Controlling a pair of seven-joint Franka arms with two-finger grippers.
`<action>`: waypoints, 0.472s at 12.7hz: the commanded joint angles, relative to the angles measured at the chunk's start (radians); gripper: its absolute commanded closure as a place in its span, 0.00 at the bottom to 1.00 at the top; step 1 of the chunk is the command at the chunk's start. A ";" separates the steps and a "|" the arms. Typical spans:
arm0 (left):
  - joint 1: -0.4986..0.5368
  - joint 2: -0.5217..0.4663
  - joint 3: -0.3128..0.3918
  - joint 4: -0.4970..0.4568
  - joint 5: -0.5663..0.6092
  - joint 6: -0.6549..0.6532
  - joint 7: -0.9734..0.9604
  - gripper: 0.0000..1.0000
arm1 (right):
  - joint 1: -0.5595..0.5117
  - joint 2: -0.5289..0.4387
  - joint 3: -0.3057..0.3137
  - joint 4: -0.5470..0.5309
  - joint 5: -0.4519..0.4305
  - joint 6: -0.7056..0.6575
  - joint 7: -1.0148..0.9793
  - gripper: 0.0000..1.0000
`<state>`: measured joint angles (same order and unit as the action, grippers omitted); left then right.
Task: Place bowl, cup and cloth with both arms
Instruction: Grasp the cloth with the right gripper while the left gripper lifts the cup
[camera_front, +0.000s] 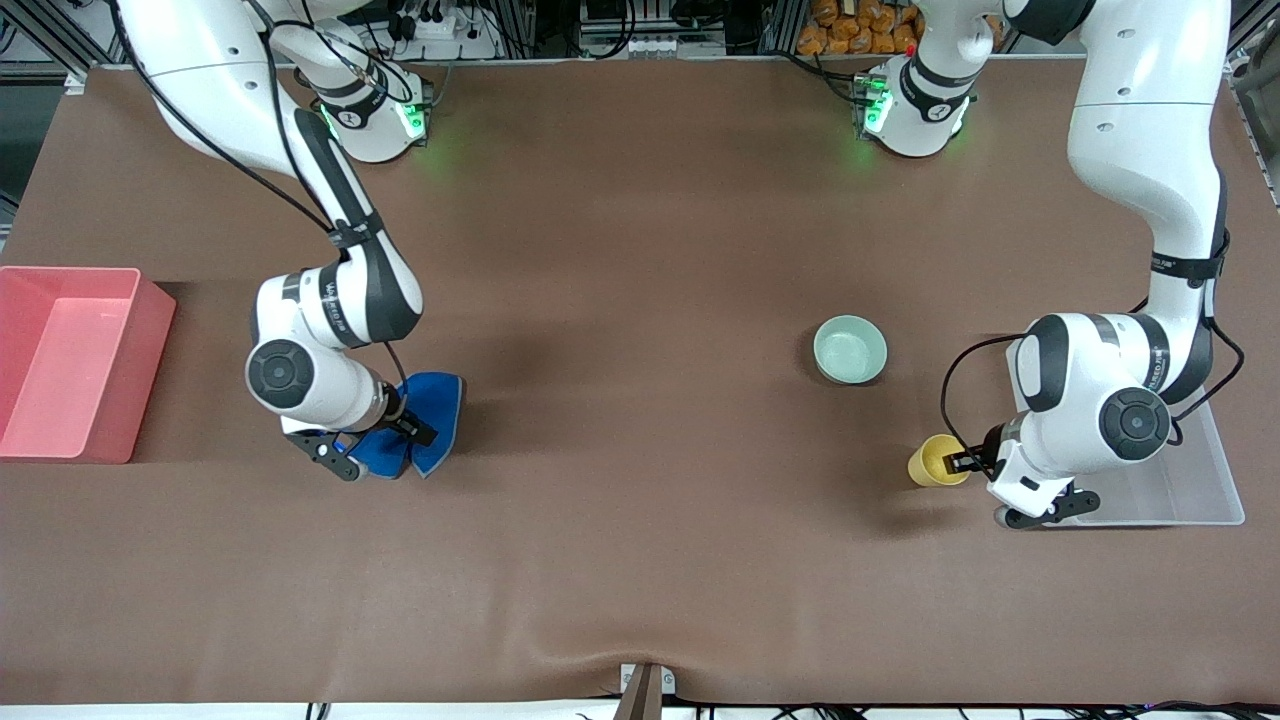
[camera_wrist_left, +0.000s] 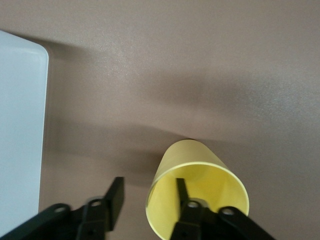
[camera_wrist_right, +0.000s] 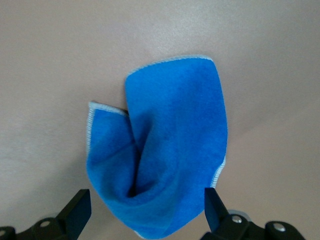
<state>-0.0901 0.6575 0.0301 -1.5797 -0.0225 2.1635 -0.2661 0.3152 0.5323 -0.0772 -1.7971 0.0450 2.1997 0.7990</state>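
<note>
Front view first: left gripper (camera_front: 968, 463) sits at the yellow cup (camera_front: 935, 461), beside the clear tray (camera_front: 1195, 480), mint bowl (camera_front: 850, 349) farther back. Right gripper (camera_front: 375, 445) hovers over the blue cloth (camera_front: 425, 425), near the pink bin (camera_front: 70, 360).

Left wrist: one finger (camera_wrist_left: 182, 200) inside the cup (camera_wrist_left: 195, 190), one outside, jaws straddling the wall, not visibly pinching it yet.

Right wrist: jaws spread wide around the bunched cloth (camera_wrist_right: 160, 160), probably to gather a fold.

The left gripper (camera_wrist_left: 148, 197) straddles the yellow cup's (camera_wrist_left: 196, 187) wall, one finger (camera_wrist_left: 181, 191) inside, the other outside with a gap still showing. The cup stands on the brown tabletop (camera_wrist_left: 190, 65), near a pale tray (camera_wrist_left: 20, 135).
</note>
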 joint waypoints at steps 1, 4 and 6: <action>-0.008 -0.001 0.004 -0.002 -0.004 0.006 -0.030 1.00 | 0.021 -0.038 -0.015 -0.051 -0.033 0.023 0.035 0.00; -0.004 -0.022 0.005 0.010 -0.002 -0.002 -0.035 1.00 | 0.022 -0.037 -0.015 -0.051 -0.039 0.029 0.037 0.34; 0.010 -0.073 0.008 0.017 0.001 -0.049 -0.033 1.00 | 0.027 -0.035 -0.015 -0.051 -0.071 0.038 0.037 0.66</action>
<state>-0.0883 0.6427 0.0328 -1.5586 -0.0233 2.1593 -0.2816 0.3178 0.5294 -0.0776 -1.8126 0.0145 2.2223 0.8026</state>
